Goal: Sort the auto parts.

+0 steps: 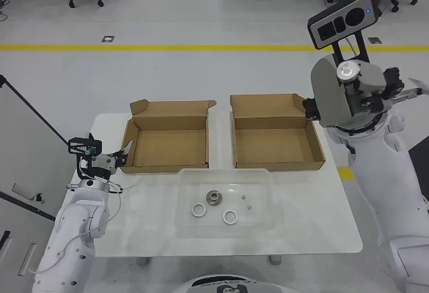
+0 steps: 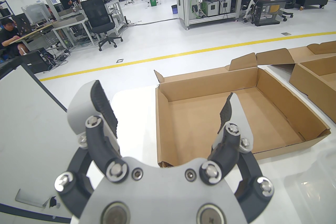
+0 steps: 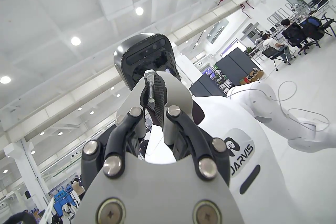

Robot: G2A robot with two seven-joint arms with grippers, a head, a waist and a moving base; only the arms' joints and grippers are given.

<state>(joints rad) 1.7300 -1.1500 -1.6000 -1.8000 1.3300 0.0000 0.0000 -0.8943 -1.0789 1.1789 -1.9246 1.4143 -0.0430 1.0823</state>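
A clear tray (image 1: 225,173) at the table's middle holds two white rings (image 1: 198,210) (image 1: 230,217), a round metal part (image 1: 213,197) and small fasteners (image 1: 243,196). Behind it stand two open cardboard boxes, the left box (image 1: 166,150) (image 2: 210,114) and the right box (image 1: 276,146) (image 2: 315,75), both with bare floors. My left gripper (image 1: 122,155) (image 2: 162,93) hangs open and holds nothing, just outside the left box's left wall. My right gripper (image 1: 348,73) (image 3: 153,78) is raised high beside the right box, pointing upward, shut on a threaded metal bolt (image 3: 150,88).
A grey panel (image 1: 9,139) (image 2: 26,117) stands close to the table's left side, next to my left arm. The white table (image 1: 309,220) has bare room right of the tray and along its front edge.
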